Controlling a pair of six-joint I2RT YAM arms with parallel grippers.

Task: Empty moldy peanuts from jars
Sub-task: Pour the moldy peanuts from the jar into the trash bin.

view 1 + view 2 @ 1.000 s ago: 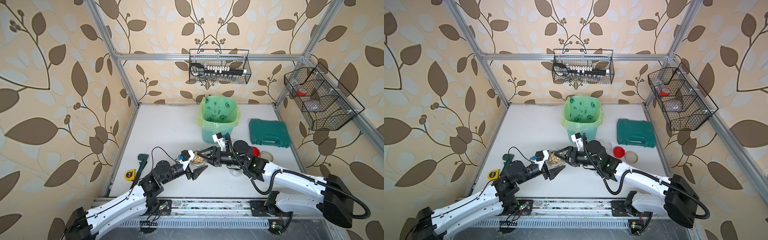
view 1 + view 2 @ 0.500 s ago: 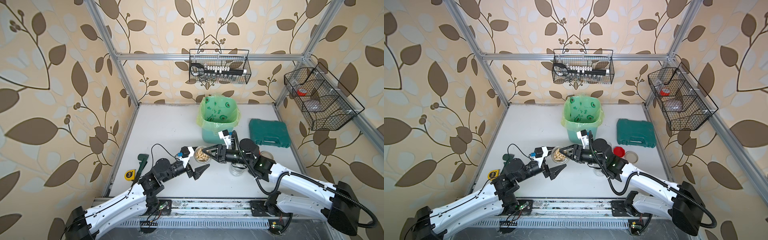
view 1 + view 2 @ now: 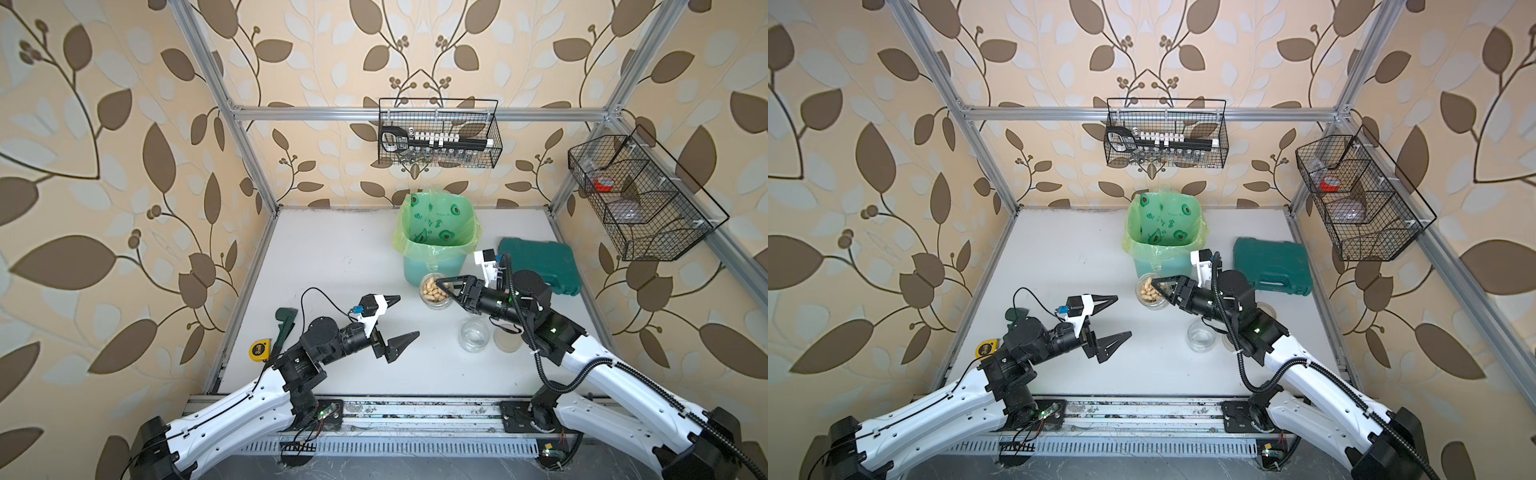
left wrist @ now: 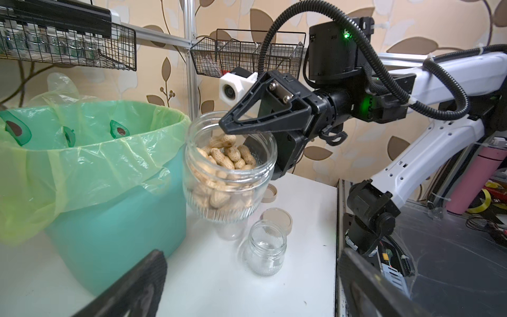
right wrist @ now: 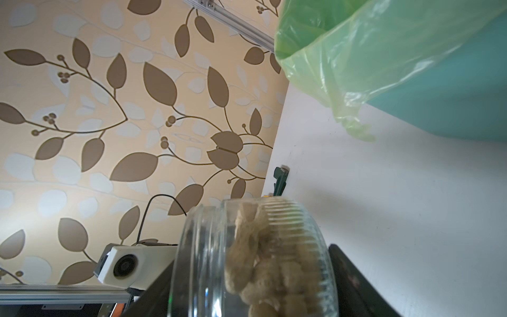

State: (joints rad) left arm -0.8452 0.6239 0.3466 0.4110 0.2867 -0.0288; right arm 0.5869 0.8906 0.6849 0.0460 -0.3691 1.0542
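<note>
Left gripper (image 3: 408, 316): jaws spread wide with nothing between them; in front of the bin (image 3: 419, 268) and off to its left, well apart from it.
Peanut jar (image 4: 233, 200): clear, lidless, raised off the table, just in front of the bin's near wall.
Peanuts (image 4: 225, 157): pale tan, in their shells, heaped inside the raised jar.
Right gripper (image 3: 442, 291): clamped on the peanut jar from mouth to base.
Empty jar (image 3: 473, 334): upright on the table, farther out from the bin's front.
Beige lid (image 3: 506, 340): flat, just right of the empty jar.

White table (image 3: 332, 257) with bin (image 3: 415, 270), teal case (image 3: 536, 266), empty jar (image 3: 473, 336), lid (image 3: 506, 340), tape measure (image 3: 259, 350)
</note>
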